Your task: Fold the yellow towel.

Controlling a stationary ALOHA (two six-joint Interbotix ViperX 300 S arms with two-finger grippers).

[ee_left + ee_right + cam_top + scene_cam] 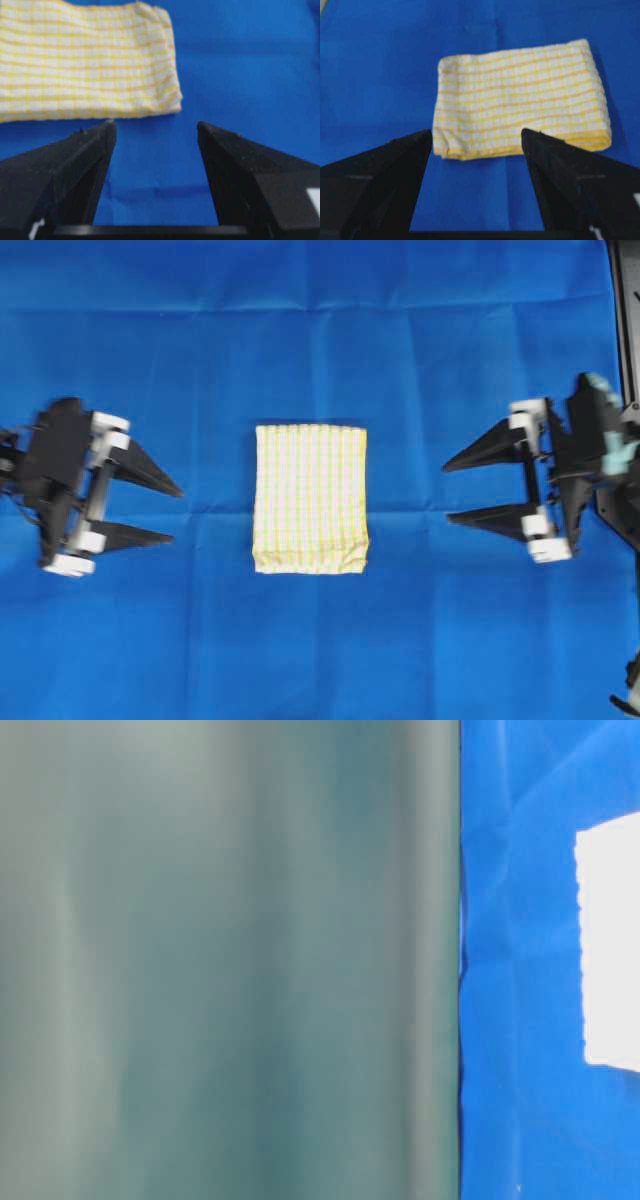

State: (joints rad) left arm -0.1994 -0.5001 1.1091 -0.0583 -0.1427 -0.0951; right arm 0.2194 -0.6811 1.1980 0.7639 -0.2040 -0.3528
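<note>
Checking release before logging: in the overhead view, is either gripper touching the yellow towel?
No. The left gripper and right gripper both sit open, with blue cloth showing between each and the folded yellow towel.

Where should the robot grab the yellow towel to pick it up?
Probably a short end of the yellow towel, the lower edge in the overhead view: the stacked layers there look thick enough to pinch. It lies flat on the blue cloth, so come low from that end.

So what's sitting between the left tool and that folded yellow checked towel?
Nothing: only bare blue cloth separates left tool from towel, overhead view.
</note>
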